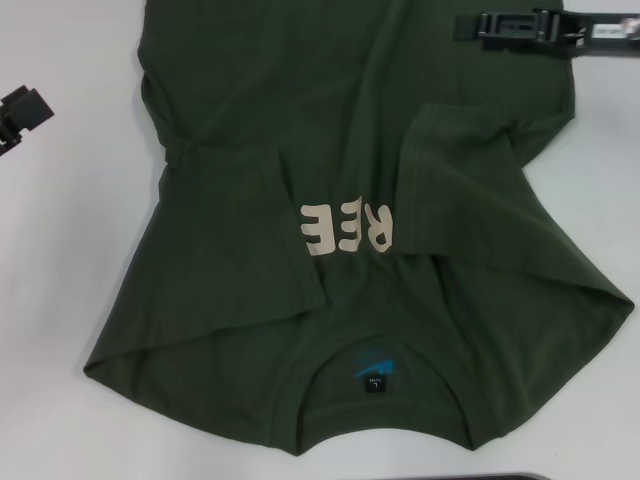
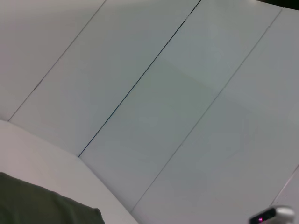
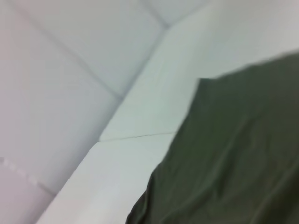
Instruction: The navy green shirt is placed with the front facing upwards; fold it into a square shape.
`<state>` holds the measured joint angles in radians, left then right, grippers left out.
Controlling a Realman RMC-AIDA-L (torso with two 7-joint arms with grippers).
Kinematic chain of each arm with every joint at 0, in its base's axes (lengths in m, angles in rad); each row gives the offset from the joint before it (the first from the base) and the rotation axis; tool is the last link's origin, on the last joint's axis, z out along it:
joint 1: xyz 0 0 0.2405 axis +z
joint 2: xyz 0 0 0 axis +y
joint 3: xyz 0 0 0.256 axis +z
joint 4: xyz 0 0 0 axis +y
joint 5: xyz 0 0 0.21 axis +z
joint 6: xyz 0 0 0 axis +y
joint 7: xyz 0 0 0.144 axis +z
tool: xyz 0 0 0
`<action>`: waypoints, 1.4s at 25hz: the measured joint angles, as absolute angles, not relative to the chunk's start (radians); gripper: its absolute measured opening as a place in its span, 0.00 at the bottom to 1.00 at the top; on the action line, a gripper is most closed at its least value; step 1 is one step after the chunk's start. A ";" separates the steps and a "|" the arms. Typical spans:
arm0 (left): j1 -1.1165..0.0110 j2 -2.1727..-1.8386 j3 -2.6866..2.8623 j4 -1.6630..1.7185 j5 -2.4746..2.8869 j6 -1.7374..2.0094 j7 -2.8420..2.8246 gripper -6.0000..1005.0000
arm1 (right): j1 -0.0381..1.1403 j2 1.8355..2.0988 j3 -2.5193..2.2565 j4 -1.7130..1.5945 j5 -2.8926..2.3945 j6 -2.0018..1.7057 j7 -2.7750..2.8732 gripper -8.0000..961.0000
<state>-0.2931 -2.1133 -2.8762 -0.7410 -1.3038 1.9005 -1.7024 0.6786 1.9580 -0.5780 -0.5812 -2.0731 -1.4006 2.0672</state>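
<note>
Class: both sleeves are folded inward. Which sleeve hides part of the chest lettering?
The sleeve on the robot's right: it covers the lettering's start. The other sleeve stops beside it.

A corner of the navy green shirt point(image 2: 44, 207) lies on the white table point(image 2: 42, 154).

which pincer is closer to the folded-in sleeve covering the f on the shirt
Right. The left pincer hangs over bare table off the shirt's left edge, level with that sleeve. The right pincer is at the far right corner, closer to that sleeve.
</note>
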 joint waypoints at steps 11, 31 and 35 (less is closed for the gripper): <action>-0.297 -2.052 -2.867 -0.744 -1.298 1.954 -1.848 0.61 | 0.536 1.936 -0.560 -0.693 -1.985 -1.519 1.891 0.88; -0.209 -1.919 -2.859 -0.775 -0.962 1.929 -2.348 0.60 | 0.450 1.861 -0.552 -0.763 -2.080 -1.764 2.203 0.92; -0.199 -1.917 -2.867 -0.779 -0.876 1.930 -2.349 0.60 | 0.480 1.861 -0.553 -0.764 -2.110 -1.766 2.203 0.92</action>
<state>-0.1992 -1.9171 -2.8672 -0.7792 -0.8761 1.9303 -2.3492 0.4801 1.8610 -0.5535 -0.7636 -2.1102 -1.7665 2.2028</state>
